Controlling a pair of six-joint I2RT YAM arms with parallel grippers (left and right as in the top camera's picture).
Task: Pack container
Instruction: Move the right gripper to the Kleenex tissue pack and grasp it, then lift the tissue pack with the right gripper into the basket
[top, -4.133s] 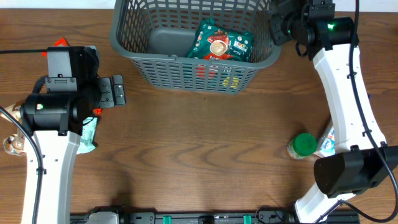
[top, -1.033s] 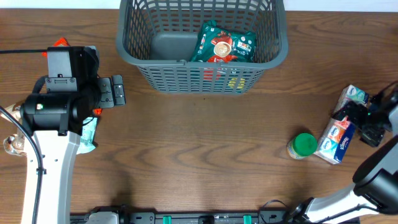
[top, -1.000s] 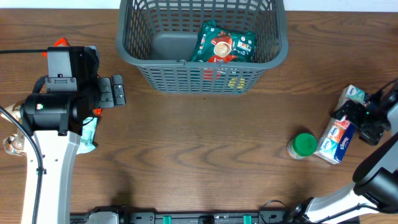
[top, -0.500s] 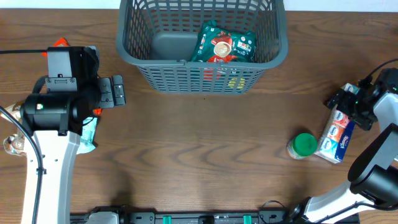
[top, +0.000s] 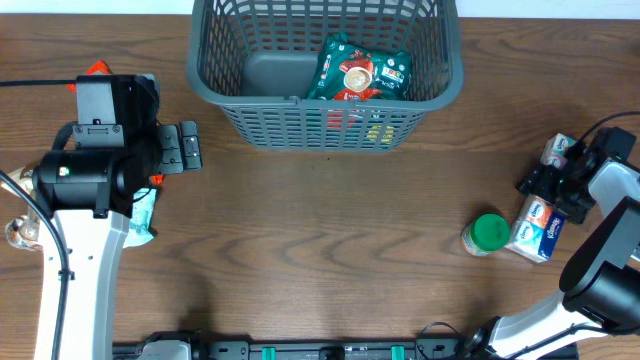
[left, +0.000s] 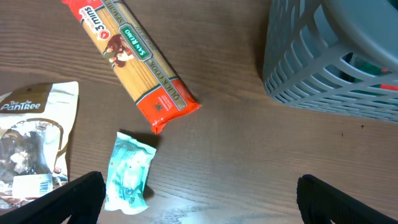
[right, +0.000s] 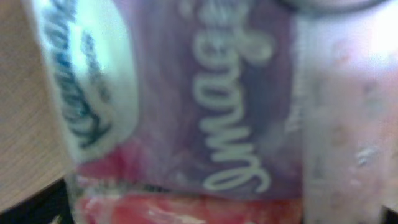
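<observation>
Right tool (top: 548, 187) sits over tissue pack (top: 535, 225), green-lidded jar (top: 487, 233) beside.

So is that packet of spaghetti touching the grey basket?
Apart. The left wrist view shows a wide strip of bare wooden table between the spaghetti packet and the near corner of the basket.

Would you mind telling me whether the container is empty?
Not empty: the container holds a green snack bag on its right side.
</observation>
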